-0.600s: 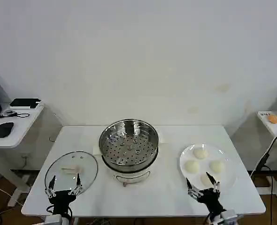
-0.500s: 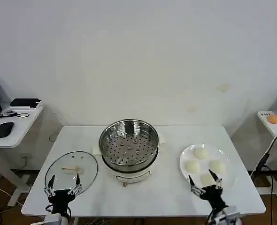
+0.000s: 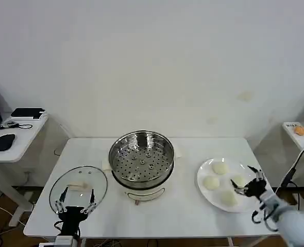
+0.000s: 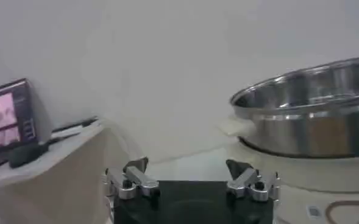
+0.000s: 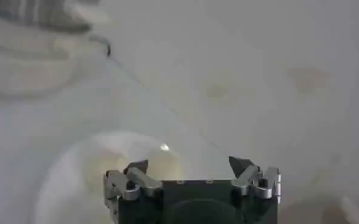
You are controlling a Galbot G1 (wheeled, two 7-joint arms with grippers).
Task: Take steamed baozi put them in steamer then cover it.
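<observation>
The shiny steamer stands uncovered in the middle of the table, its perforated floor bare. Several cream-white baozi lie on a white plate to its right. My right gripper is open, reaching in from the right over the plate's right side, close to the rightmost baozi. In the right wrist view the open gripper hangs above the blurred plate. My left gripper is open at the front edge of the glass lid. The left wrist view has that gripper with the steamer beyond.
The white table has bare room in front of the steamer. A side table with a mouse and a phone stands at the left. Another small table stands at the right, with a cable hanging beside it.
My right arm has swung from the table's front edge round to the plate's right side, and its gripper now sits by the rightmost baozi. The left gripper shifted slightly right.
</observation>
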